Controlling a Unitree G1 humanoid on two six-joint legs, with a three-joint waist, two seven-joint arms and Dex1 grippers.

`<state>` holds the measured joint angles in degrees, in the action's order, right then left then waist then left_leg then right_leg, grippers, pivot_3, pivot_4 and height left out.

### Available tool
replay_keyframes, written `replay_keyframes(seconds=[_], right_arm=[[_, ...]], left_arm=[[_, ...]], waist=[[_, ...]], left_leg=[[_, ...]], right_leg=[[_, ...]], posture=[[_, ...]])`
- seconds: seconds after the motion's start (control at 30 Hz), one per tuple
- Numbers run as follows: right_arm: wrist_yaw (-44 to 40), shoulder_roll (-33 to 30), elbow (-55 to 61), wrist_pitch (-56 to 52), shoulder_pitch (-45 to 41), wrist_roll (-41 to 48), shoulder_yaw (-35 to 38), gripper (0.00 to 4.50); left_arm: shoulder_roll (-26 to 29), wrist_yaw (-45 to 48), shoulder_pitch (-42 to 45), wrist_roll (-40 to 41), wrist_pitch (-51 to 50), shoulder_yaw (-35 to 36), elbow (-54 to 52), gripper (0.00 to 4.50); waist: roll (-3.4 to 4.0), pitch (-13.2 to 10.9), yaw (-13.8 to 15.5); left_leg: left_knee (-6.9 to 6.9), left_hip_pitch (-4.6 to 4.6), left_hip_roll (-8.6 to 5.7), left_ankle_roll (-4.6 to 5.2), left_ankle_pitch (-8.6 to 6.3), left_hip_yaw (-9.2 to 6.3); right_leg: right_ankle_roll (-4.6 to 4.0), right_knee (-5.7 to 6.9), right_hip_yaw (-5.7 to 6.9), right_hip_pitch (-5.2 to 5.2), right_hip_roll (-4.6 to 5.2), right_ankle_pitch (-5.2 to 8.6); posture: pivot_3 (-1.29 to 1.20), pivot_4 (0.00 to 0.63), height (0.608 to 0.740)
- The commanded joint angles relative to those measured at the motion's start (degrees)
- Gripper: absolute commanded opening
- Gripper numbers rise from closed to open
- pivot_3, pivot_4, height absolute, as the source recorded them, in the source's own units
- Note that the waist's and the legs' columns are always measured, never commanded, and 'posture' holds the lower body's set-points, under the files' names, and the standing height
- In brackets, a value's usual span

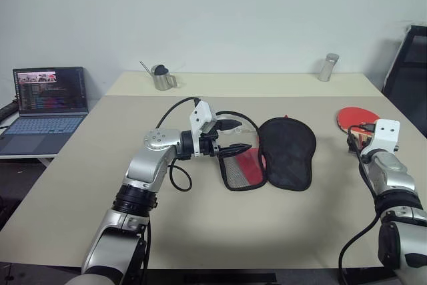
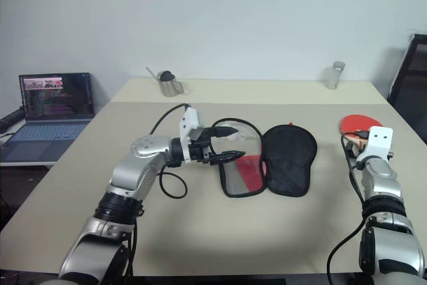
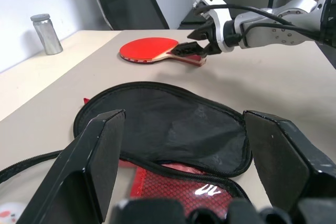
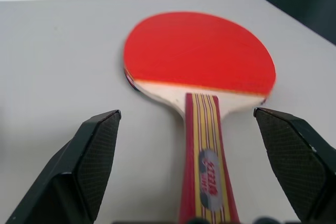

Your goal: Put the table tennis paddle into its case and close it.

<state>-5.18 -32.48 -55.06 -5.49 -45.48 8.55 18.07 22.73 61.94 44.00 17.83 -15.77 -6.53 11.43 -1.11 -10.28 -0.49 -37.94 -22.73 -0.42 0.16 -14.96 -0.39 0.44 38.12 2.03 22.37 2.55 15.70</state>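
The case lies unzipped and spread flat mid-table, its black half (image 1: pixel 288 155) to the right and its red half with the mesh pocket (image 1: pixel 241 170) to the left. My left gripper (image 1: pixel 235 137) hovers level over the mesh half, open and empty, pointing to the right. The table tennis paddle (image 1: pixel 351 118) lies flat near the table's right edge, red face up (image 4: pixel 199 51), handle (image 4: pixel 205 156) toward me. My right gripper (image 4: pixel 186 115) is open, its fingers (image 4: pixel 97 150) standing wide on either side of the handle without touching it.
A metal cup (image 1: pixel 161 78) with a spoon and a metal canister (image 1: pixel 327 67) stand on the far table. An open laptop (image 1: pixel 50 101) sits on a low surface to the left. A black chair (image 1: pixel 410 71) is at the right. The table's right edge (image 1: pixel 400 115) runs close to the paddle.
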Motion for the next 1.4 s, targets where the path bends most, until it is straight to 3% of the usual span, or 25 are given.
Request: replay_keyframes(seconds=[0.03, 0.4, 0.5, 0.77, 0.8, 1.2, 1.4], right_arm=[[-0.31, -0.07, 0.46, -0.80, -1.16, 1.20, 1.04, 4.48], [-0.19, 0.89, -0.95, -3.66, -1.33, 2.10, 1.53, 4.48], [1.36, 0.69, -1.45, -2.88, -1.51, 1.25, 1.18, 3.89], [2.77, 0.94, -2.87, -3.77, -1.93, 1.05, 0.94, 1.07], [2.66, 1.01, -2.91, -4.19, -1.86, 1.05, 0.84, 1.03], [2.22, 1.43, -1.76, -5.11, -2.11, 0.10, -0.37, 1.03], [2.69, 1.75, -2.53, -6.78, -2.63, -0.04, -0.53, 2.96]], left_arm=[[0.39, 0.13, 0.66, 0.57, 0.75, 0.75, -2.20, 3.91], [0.30, 0.35, 1.04, 0.37, 0.81, 0.45, -1.87, 3.91], [0.41, 0.38, 1.00, 0.27, 0.79, 0.39, -1.95, 3.91], [0.60, 0.50, 0.92, 0.24, 0.72, 0.40, -2.06, 3.91], [0.63, 0.52, 0.86, 0.25, 0.67, 0.39, -2.15, 3.91], [0.86, 0.59, 1.04, 0.14, 0.91, 0.58, -1.73, 3.91], [1.10, 0.55, 0.96, 0.18, 0.92, 0.63, -1.77, 3.91]], waist=[[0.00, 0.00, 0.00], [0.00, 0.00, 0.01], [0.00, 0.00, 0.00], [0.00, 0.00, -0.73], [0.00, 0.00, -0.79], [0.00, 0.00, -1.02], [0.00, 0.00, -1.03]], left_leg=[[0.00, 0.00, 0.00, -0.01, 0.00, 0.00], [0.00, 0.00, 0.00, 0.00, 0.00, 0.01], [0.00, 0.01, 0.00, 0.00, 0.00, 0.00], [0.01, 0.04, 0.02, 0.00, 0.00, 0.04], [0.01, 0.04, 0.02, 0.00, 0.00, 0.05], [0.02, 0.04, 0.02, 0.00, 0.00, 0.04], [0.01, 0.04, 0.02, 0.00, 0.00, 0.05]], right_leg=[[0.00, 0.00, 0.00, 0.00, 0.00, 0.00], [0.00, 0.00, 0.00, 0.00, 0.00, 0.00], [0.00, 0.01, 0.00, 0.00, 0.00, 0.00], [0.00, 0.03, -0.04, 0.00, -0.01, 0.00], [0.00, 0.03, -0.04, 0.00, -0.01, 0.00], [0.00, 0.03, -0.03, 0.00, -0.01, 0.00], [0.00, 0.03, -0.04, 0.00, -0.01, 0.00]], posture=[[0.00, 0.150, 0.740], [0.00, 0.150, 0.740], [0.00, 0.150, 0.740], [0.00, 0.150, 0.740], [0.00, 0.150, 0.740], [0.00, 0.150, 0.740], [0.00, 0.150, 0.740]])
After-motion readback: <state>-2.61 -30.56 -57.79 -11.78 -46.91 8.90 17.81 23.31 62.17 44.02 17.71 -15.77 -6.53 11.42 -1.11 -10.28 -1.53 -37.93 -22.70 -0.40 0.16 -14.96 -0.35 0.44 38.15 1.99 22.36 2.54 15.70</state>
